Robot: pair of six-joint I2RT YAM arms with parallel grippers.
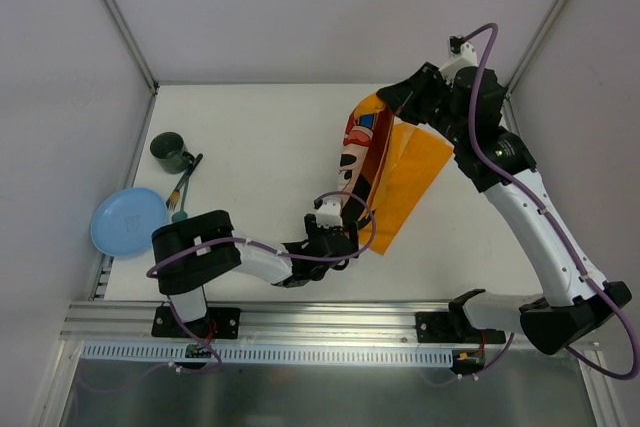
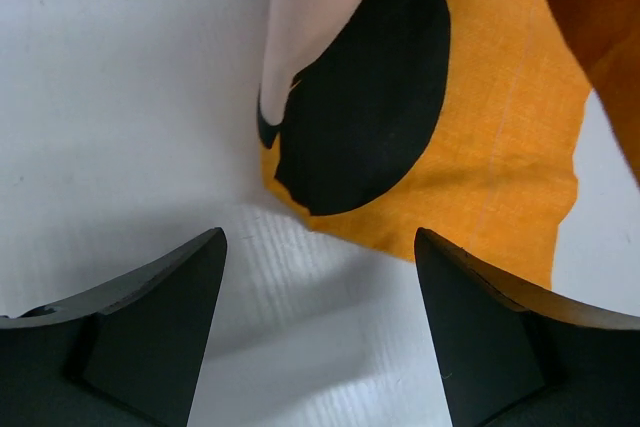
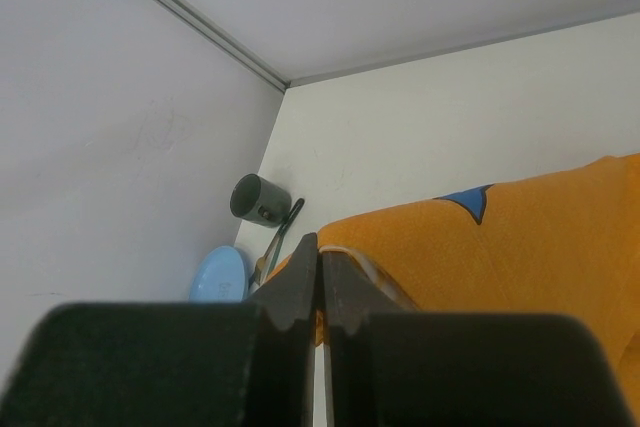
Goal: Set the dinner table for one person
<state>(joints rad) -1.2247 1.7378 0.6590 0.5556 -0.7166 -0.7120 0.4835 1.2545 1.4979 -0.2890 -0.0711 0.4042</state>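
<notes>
White and matte, the table [image 1: 260,137] is a flat, smooth rectangle. It fills the floor of a booth with plain grey walls [image 1: 60,97] on three sides. A ribbed aluminium rail [image 1: 300,322] runs along its near edge, where the arm bases are bolted. The table's long axis appears to run left to right, parallel to that rail, with its short sides against the side walls.

An orange woven placemat [image 1: 405,177] lies right of centre, a thin limp cloth printed with black, cream, red and blue cartoon shapes. It is folded lengthwise and lies on a diagonal. Its far end is raised off the table towards the back right, and its near end rests on the surface near the middle.

The right gripper [image 1: 385,102] is at the raised far end, its jaws pinched together on the cloth's edge. The left gripper [image 2: 318,247] sits low over the table at the placemat's near corner. Its dark, wedge-shaped fingers [image 2: 160,317] are spread wide with bare tabletop between them, and they hold nothing. The cloth corner lies just beyond their tips.

A round dark green mug [image 1: 170,152] stands at the left side, well apart from the placemat. A glossy light blue plate [image 1: 128,222] lies nearer, overhanging the table's left edge. Slim cutlery [image 1: 182,190] lies between them, one piece with a green end; what the pieces are is too small to tell.
</notes>
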